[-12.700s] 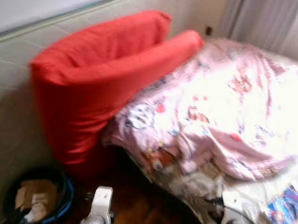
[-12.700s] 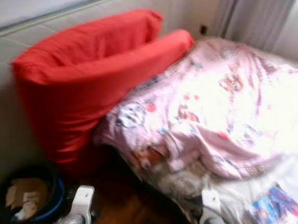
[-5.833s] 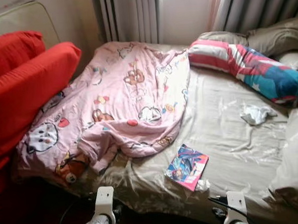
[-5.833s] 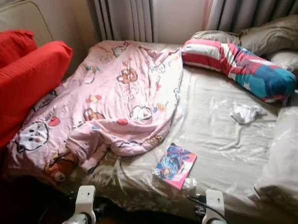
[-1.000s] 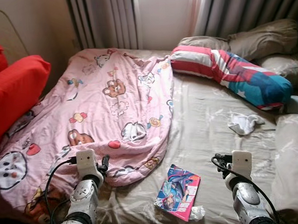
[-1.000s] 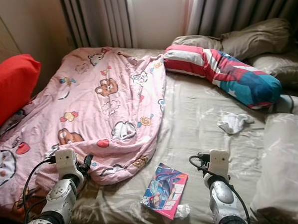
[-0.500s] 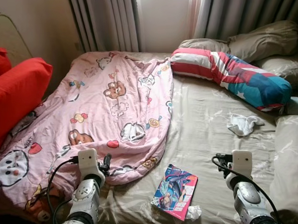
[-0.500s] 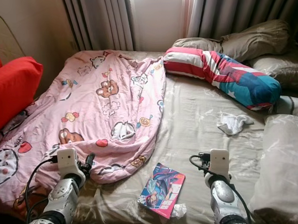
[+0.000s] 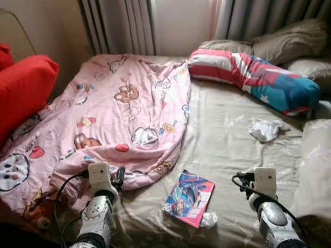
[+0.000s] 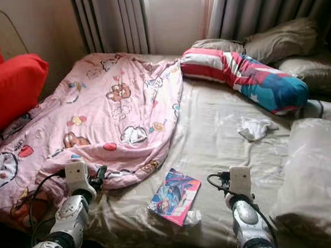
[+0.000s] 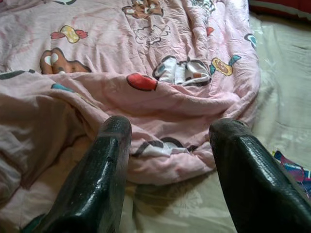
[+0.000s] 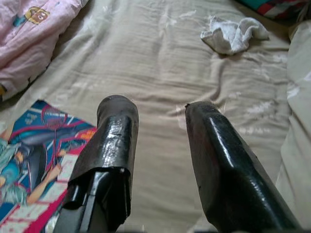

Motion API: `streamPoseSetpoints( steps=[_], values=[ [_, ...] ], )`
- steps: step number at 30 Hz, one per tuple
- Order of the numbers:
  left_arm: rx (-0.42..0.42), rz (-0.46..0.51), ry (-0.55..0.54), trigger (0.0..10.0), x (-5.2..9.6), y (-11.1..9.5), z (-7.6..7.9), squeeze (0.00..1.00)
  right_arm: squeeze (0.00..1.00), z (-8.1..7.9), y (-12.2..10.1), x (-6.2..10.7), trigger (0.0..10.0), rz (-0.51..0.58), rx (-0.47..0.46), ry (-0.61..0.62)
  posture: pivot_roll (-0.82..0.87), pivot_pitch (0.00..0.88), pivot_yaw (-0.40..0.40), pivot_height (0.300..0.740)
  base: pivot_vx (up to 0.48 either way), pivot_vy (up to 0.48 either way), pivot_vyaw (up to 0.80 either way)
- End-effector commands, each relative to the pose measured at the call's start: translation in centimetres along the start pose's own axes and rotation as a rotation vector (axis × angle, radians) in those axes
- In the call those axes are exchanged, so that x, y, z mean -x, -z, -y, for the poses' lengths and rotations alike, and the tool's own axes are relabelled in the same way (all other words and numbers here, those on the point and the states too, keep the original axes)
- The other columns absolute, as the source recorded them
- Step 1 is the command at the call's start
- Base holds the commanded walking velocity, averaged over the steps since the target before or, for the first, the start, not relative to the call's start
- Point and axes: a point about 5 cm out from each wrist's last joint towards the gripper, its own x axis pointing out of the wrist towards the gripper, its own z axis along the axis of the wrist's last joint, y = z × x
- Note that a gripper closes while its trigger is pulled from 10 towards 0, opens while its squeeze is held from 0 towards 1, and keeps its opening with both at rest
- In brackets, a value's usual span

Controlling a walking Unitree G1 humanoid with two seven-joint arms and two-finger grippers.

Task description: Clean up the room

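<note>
**Inspector A:** We record a bed with a beige sheet [image 9: 233, 137]. A pink cartoon-print blanket [image 9: 115, 121] lies rumpled over its left half, its near edge folded under. A red cushion [image 9: 14, 98] leans at the far left.

**Inspector B:** Agreed. We note a colourful magazine [image 9: 189, 197] flat on the sheet near the front edge, a crumpled tissue [image 9: 208, 219] touching its near corner. A white cloth [image 9: 267, 129] lies bunched further back on the right, well apart from the magazine.

**Inspector A:** At the head we see a striped red, white and blue bolster [image 9: 257, 81], with beige pillows [image 9: 294, 39] behind it and grey curtains [image 9: 270, 10] beyond.

**Inspector B:** The grippers?

**Inspector A:** The left gripper [image 11: 170, 133] hangs just before the blanket's folded edge, fingers [image 11: 99, 179] spread, grasping nothing. The right gripper [image 12: 163, 109] is held above bare sheet, fingers [image 12: 218, 160] likewise parted and empty; the magazine lies just beside it and the white cloth further ahead.

**Inspector B:** We also log a black cable [image 9: 63, 187] looping from the left wrist.
</note>
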Motion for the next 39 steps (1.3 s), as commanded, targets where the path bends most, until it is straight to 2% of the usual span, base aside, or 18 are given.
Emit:
streamPoseSetpoints(
  steps=[1, 8, 16, 23, 29, 39],
  values=[
    [0.0, 0.005, -0.002, 10.0, -0.1, -0.1, 0.0, 0.0, 0.0, -0.1, 0.4, 0.1, 10.0, -0.017, -0.001, -0.005, -0.09, 0.0, 0.002, 0.656, 0.0, 0.0, 0.0],
    [0.011, -0.025, -0.01, 10.0, 0.1, 0.3, -0.3, 0.0, 0.0, 0.0, 0.6, 0.1, 10.0, -0.041, 0.003, -0.005, -0.09, 0.0, 0.003, 0.656, 0.0, 0.0, 0.0],
    [0.012, -0.061, -0.018, 10.0, 0.2, 0.8, -0.7, 0.0, 0.0, 0.1, 0.7, 0.2, 10.0, -0.038, 0.0, -0.011, -0.09, 0.0, 0.002, 0.627, 0.0, 0.0, 0.0],
    [0.022, -0.09, -0.024, 10.0, 0.4, 1.2, -1.0, 0.0, 0.0, 0.5, 1.6, 0.4, 10.0, -0.107, 0.008, 0.001, -0.09, 0.0, 0.003, 0.627, 0.0, 0.0, 0.0],
    [0.026, -0.102, -0.026, 10.0, 0.4, 1.4, -1.0, 0.0, 0.0, 0.5, 1.5, 0.4, 10.0, -0.095, 0.003, -0.006, -0.09, 0.0, 0.003, 0.592, 0.0, 0.0, 0.0],
    [0.023, -0.118, -0.027, 10.0, 0.5, 1.6, -1.1, 0.0, 0.0, 0.7, 2.1, 0.6, 10.0, -0.135, 0.031, -0.024, -0.09, 0.0, 0.004, 0.592, 0.0, 0.0, 0.0]
  ],
)
